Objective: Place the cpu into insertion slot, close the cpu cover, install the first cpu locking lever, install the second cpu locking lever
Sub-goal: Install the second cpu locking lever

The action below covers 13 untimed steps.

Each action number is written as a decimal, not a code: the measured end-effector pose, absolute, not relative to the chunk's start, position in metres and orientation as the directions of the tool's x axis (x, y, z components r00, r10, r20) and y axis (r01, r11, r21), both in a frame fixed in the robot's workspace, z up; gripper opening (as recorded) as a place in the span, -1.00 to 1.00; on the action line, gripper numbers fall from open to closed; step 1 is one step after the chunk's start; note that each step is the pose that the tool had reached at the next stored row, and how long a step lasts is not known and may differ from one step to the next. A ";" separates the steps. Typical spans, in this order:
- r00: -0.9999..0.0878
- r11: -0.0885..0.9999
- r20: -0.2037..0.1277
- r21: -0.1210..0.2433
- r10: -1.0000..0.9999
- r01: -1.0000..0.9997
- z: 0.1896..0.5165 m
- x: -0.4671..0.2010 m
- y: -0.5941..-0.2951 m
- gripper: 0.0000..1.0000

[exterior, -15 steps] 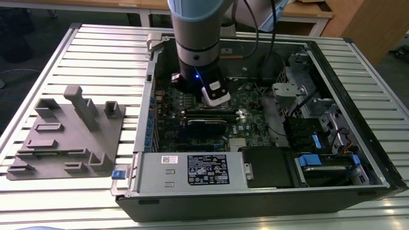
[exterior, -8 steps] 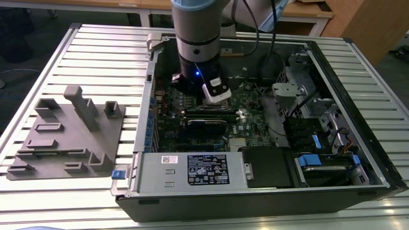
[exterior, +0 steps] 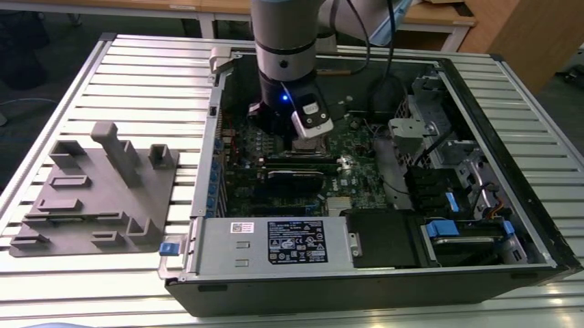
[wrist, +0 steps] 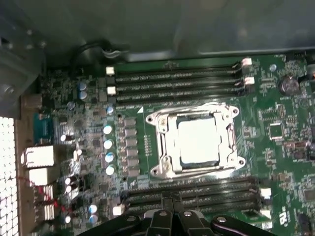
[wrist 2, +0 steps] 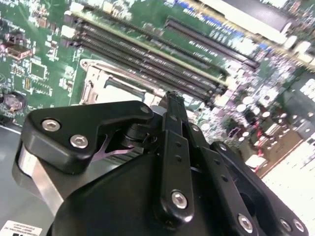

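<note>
Where memory slots flank it, cpu [wrist: 198,141] lies beyond tool [wrist: 170,199].

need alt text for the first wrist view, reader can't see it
Looking down on a green motherboard, the cpu sits in the insertion slot with the silvery cpu cover closed around it. Rows of long black memory slots run along two opposite sides of the socket, and the black end effector hangs above the board near one row.

Your counter [exterior: 109,68]: ribbed aluminium slats, brightly lit | wooden desks [exterior: 438,20] behind | dark floor [exterior: 37,102] beside it
</note>
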<state>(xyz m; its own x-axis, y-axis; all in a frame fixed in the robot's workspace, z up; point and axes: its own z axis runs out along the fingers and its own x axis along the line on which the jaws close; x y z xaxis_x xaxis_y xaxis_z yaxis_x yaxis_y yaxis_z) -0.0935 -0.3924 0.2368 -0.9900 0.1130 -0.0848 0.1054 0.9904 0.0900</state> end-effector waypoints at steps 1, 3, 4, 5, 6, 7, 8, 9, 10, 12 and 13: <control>-0.990 0.991 -0.085 0.087 0.113 0.105 0.237 -0.092 -0.389 -0.79; -0.990 0.991 -0.086 0.081 0.112 0.105 0.236 -0.089 -0.384 -0.79; -0.990 0.991 -0.086 0.078 0.112 0.105 0.236 -0.088 -0.381 -0.79; -0.990 0.992 -0.086 0.075 0.112 0.105 0.236 -0.086 -0.378 -0.79; -0.990 0.992 -0.087 0.071 0.111 0.105 0.236 -0.084 -0.376 -0.79; -0.990 0.992 -0.087 0.068 0.111 0.105 0.236 -0.083 -0.373 -0.79; -0.990 0.992 -0.088 0.065 0.111 0.105 0.236 -0.081 -0.371 -0.79; -0.990 0.993 -0.088 0.062 0.110 0.105 0.236 -0.079 -0.369 -0.79; -0.990 0.993 -0.088 0.059 0.110 0.105 0.236 -0.077 -0.367 -0.79; -0.990 0.993 -0.089 0.052 0.110 0.105 0.236 -0.073 -0.363 -0.79; -0.990 0.993 -0.089 0.049 0.109 0.105 0.236 -0.072 -0.361 -0.79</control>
<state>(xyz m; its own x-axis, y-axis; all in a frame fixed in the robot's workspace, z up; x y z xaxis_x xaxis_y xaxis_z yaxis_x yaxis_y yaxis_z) -0.0717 -0.3611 0.2357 -0.9900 0.1093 -0.0894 0.1053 0.9933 0.0487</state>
